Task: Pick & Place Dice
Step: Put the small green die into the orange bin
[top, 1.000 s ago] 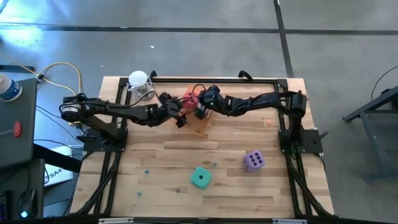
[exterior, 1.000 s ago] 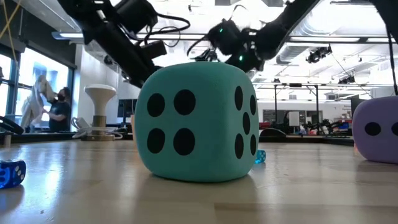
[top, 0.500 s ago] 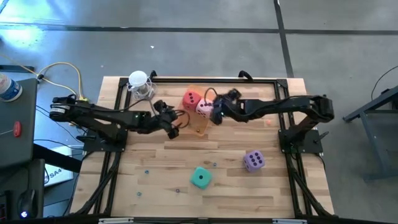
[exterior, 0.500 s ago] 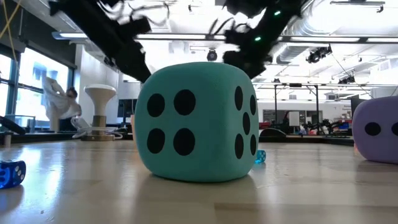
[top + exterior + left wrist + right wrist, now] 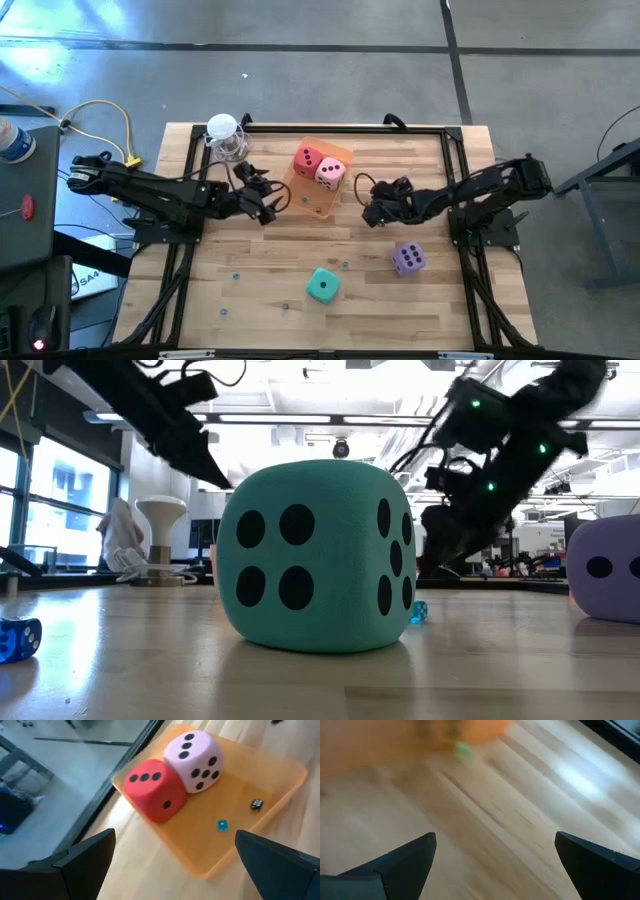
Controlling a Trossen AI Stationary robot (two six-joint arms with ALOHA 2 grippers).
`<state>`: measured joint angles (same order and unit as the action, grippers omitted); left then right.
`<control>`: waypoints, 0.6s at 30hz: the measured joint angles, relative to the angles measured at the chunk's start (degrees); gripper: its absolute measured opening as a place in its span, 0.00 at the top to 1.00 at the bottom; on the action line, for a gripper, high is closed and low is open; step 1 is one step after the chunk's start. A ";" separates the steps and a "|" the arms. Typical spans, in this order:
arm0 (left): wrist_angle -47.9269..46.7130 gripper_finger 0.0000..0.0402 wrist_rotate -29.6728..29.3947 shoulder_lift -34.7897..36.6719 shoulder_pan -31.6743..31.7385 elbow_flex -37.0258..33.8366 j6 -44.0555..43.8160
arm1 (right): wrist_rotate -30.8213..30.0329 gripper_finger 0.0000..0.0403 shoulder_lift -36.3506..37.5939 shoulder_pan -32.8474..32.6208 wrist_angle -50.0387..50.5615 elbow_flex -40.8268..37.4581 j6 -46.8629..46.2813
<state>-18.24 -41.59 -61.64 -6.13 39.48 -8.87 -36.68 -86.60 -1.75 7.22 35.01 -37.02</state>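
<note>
A pale wooden table (image 5: 300,250) framed by a black rail stands on a grey concrete floor, with an open workshop hall visible beyond it in the low view. Nearest the front edge sits the teal-green die (image 5: 322,286), alone on open boards with a few tiny beads scattered around it; to its right and slightly farther back rests the purple die (image 5: 407,258). Farther in, the right gripper (image 5: 368,212) hangs over bare wood just left of and beyond the purple die, its fingers spread wide and holding nothing. Across the middle, the left gripper (image 5: 272,203) hovers just left of the translucent orange tray (image 5: 318,205), its fingers likewise spread wide and empty. Inside the tray's far end, the red die (image 5: 154,795) and the pink die (image 5: 196,754) sit touching, red on the left, with two small beads on the tray floor nearer the gripper. Between the two grippers lies the tray's near corner; clear boards stretch from there to the front dice. At the far left corner stands a small white object (image 5: 224,134), close to the rail. Off the table's left side, yellow cable (image 5: 105,112) loops across the floor.
</note>
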 joint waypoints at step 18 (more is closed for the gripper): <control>20.03 0.00 13.80 -0.07 -0.20 -6.81 0.10 | 12.19 0.01 -12.65 5.24 -46.99 -11.78 12.53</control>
<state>1.79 -27.79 -61.71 -6.33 32.67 -8.77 -24.49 -99.24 3.49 -39.77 23.23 -24.49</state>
